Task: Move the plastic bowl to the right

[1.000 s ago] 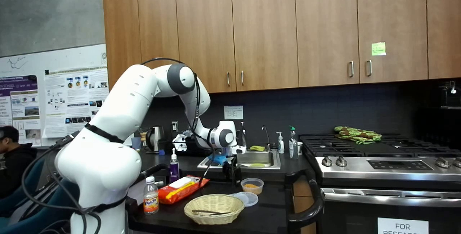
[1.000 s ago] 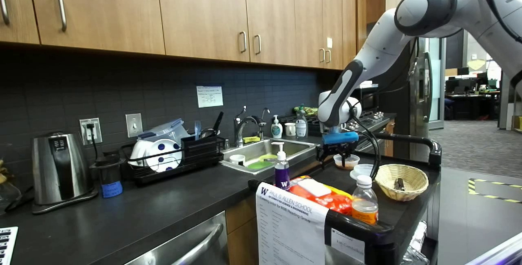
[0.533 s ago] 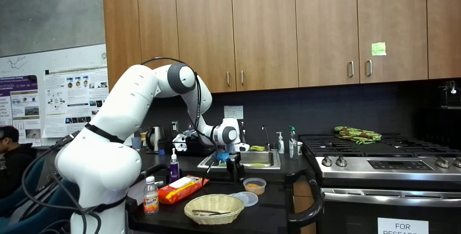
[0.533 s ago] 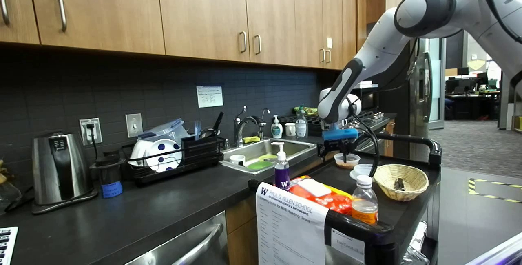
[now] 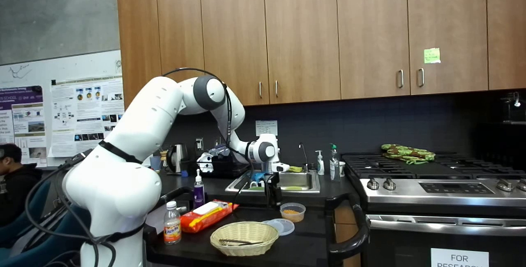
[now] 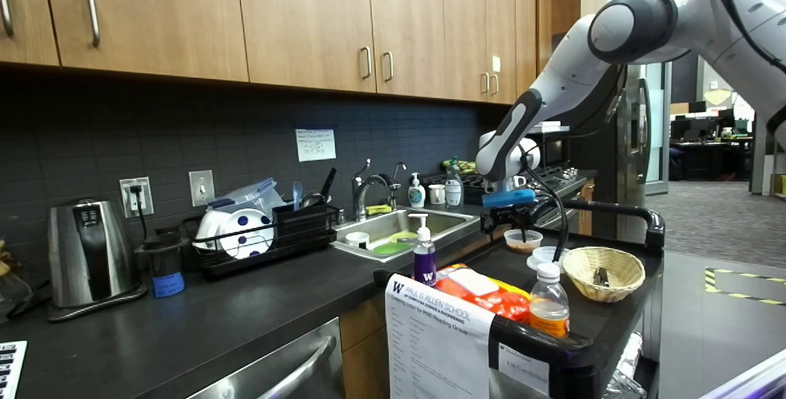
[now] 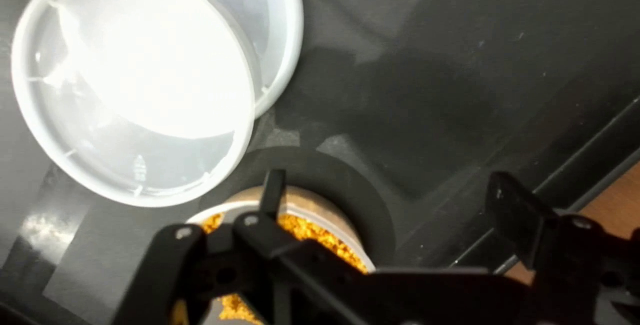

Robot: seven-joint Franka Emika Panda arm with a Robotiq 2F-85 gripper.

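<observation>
The plastic bowl [image 5: 293, 218] is small, round and see-through, with orange-tan crumb-like contents. It stands upright on the black cart top near the back edge. It also shows in an exterior view [image 6: 524, 247] and, partly covered by the gripper, in the wrist view [image 7: 313, 200]. My gripper [image 5: 273, 195] is open, right beside the bowl on its left in that exterior view. In the wrist view, the fingers of the gripper [image 7: 392, 195] are wide apart. One finger crosses the bowl's rim; whether it is inside or just above, I cannot tell. The other is over the cart's edge.
Two clear lids [image 7: 145, 165] overlap near the bowl. A woven basket [image 5: 244, 250] with dark items stands nearer the camera. A red packet [image 5: 207, 219], a juice bottle [image 5: 172, 228] and a purple pump bottle [image 5: 199, 193] stand left. A black cart handle [image 5: 357, 234] rises at the right.
In an exterior view the gripper has moved to the right, and the bowl has slid a little to the right along with it. The lids and basket have not moved.
</observation>
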